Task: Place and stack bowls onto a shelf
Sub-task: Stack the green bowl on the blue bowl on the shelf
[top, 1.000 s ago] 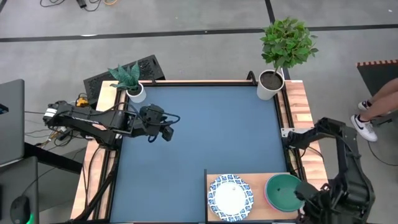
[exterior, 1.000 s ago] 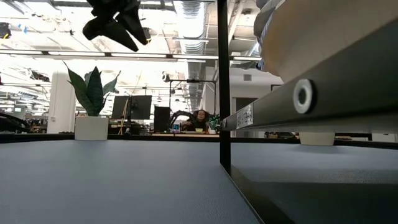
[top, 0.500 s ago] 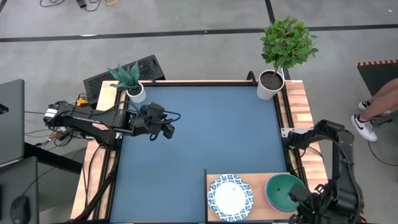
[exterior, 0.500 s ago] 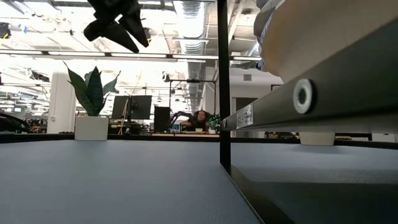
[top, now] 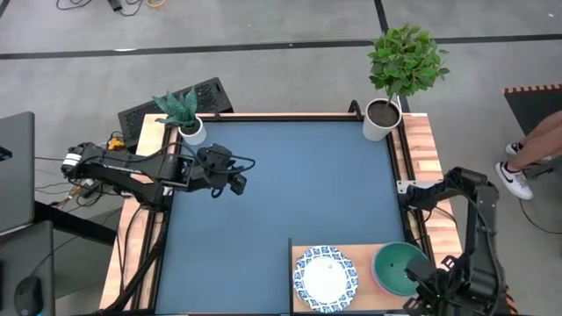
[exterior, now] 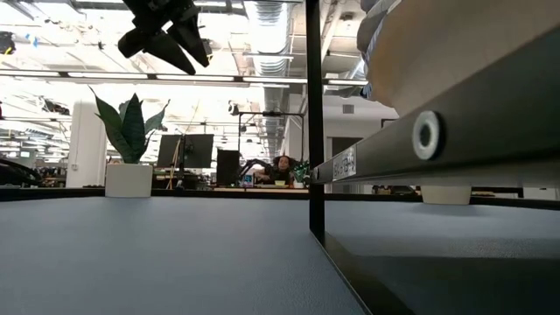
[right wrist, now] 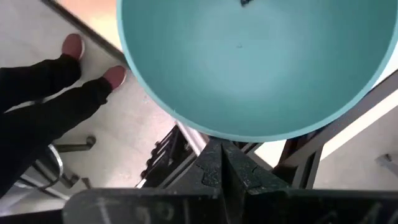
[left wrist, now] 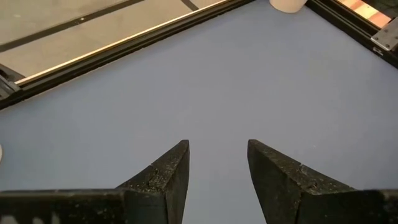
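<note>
Two bowl stacks sit on one shelf: a blue-rimmed white bowl and a green bowl. Two potted plants: one small, one leafy. Two arms.

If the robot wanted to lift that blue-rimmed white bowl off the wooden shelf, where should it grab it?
Probably by the rim. The blue-rimmed white bowl sits upright and open on the shelf, so a gripper coming straight down could pinch its wall, one finger inside. The side away from the green bowl looks freest.
</note>
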Controlling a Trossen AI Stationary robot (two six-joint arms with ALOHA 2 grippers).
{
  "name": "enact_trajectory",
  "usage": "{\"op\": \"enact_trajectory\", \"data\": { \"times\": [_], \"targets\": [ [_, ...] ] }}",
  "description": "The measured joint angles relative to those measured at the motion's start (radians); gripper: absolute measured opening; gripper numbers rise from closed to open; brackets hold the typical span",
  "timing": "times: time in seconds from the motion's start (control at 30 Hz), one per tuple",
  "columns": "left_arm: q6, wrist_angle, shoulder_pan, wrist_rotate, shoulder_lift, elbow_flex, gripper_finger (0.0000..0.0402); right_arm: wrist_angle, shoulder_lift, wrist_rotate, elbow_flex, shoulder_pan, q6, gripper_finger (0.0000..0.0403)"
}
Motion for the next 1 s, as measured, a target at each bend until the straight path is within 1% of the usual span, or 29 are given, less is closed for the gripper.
{"op": "enact_trajectory", "data": {
  "times": [0.2,0.33,0.4,0.5,0.8,1.0],
  "targets": [
    [0.005,0.000,0.001,-0.013,0.000,0.000,0.0147,-0.002,0.000,0.001,-0.028,-0.007,0.000,0.0017],
    [0.009,0.000,0.001,-0.012,0.000,0.000,0.0147,-0.003,-0.001,0.001,-0.009,-0.019,-0.011,0.0019],
    [0.009,0.000,0.001,-0.012,0.000,0.000,0.0147,0.002,-0.010,0.015,0.021,-0.020,-0.026,0.0019],
    [0.009,-0.001,0.001,-0.009,0.000,0.000,0.0147,-0.002,-0.035,0.059,0.026,-0.019,-0.016,0.0017],
    [0.009,-0.020,0.001,-0.010,0.000,0.000,0.0147,0.000,-0.040,0.031,-0.070,-0.008,0.040,0.0017],
    [0.009,-0.020,0.001,-0.012,0.000,0.000,0.0147,-0.001,-0.040,0.031,-0.085,-0.019,0.034,0.0017]
  ]
}}
